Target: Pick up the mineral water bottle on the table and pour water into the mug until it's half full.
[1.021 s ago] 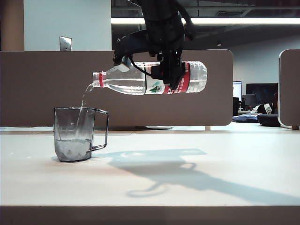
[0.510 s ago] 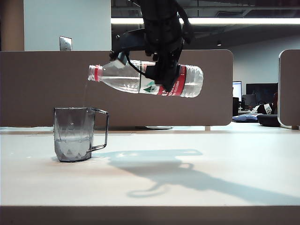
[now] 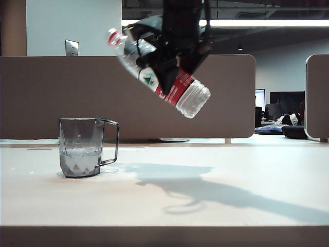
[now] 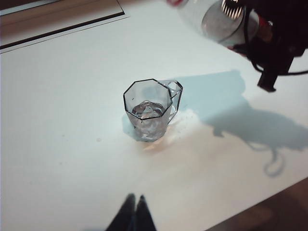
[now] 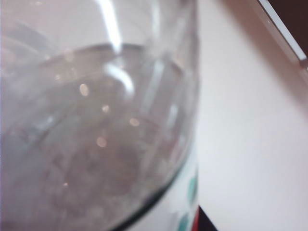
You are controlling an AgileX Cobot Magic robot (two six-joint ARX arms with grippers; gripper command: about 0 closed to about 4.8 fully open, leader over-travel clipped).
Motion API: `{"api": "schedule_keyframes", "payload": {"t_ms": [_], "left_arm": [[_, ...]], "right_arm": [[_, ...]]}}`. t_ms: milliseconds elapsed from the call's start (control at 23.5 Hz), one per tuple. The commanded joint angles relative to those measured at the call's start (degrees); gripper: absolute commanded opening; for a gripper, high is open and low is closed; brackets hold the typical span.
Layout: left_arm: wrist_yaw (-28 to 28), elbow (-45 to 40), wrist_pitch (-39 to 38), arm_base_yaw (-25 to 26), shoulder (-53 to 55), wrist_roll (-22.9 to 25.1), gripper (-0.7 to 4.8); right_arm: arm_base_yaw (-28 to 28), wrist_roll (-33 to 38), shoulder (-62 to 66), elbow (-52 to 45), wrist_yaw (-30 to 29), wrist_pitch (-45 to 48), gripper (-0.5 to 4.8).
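Note:
The smoky-grey faceted mug (image 3: 81, 146) stands on the white table (image 3: 216, 206) at the left, with water (image 3: 79, 160) in its lower part. Above and to its right, my right gripper (image 3: 172, 69) is shut on the mineral water bottle (image 3: 182, 90) at its red-and-white label. The bottle is tilted with its neck up and to the left, and no water runs from it. In the right wrist view the bottle (image 5: 96, 120) fills most of the picture. In the left wrist view the mug (image 4: 149, 108) stands beyond my left gripper (image 4: 135, 198), which is shut and empty, with the bottle (image 4: 216, 17) high beyond it.
A brown partition (image 3: 51, 92) runs behind the table's far edge. The table's front edge (image 3: 164, 234) is near the exterior camera. The right arm's shadow (image 3: 205, 188) lies across the middle of the tabletop.
The bottle has swung from nearly level, neck over the mug, to neck-up. The stream into the mug has stopped. The left gripper has not moved.

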Motion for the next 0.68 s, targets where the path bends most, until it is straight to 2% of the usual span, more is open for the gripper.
{"api": "schedule_keyframes", "payload": {"t_ms": [43, 128, 425, 595, 680], "left_arm": [[0.24, 0.37, 0.31, -0.04, -0.04, 0.22, -0.05], [0.24, 0.37, 0.28, -0.04, -0.02, 0.22, -0.05], [0.24, 0.37, 0.11, -0.04, 0.00, 0.22, -0.05], [0.24, 0.37, -0.07, -0.04, 0.00, 0.22, -0.05], [0.24, 0.37, -0.28, -0.04, 0.00, 0.22, -0.05]], "right_arm": [[-1.22, 3.87, -2.84, 0.50, -0.31, 1.40, 2.55], [-2.49, 4.92, -4.20, 0.50, -1.51, 1.33, 2.55], [-8.92, 17.81, -9.70, 0.02, -9.88, -0.98, 2.55], [-10.43, 18.60, -13.20, -3.45, -11.78, 0.50, 2.55], [-10.82, 18.58, -16.83, -8.35, -11.91, 3.13, 2.55]]}}
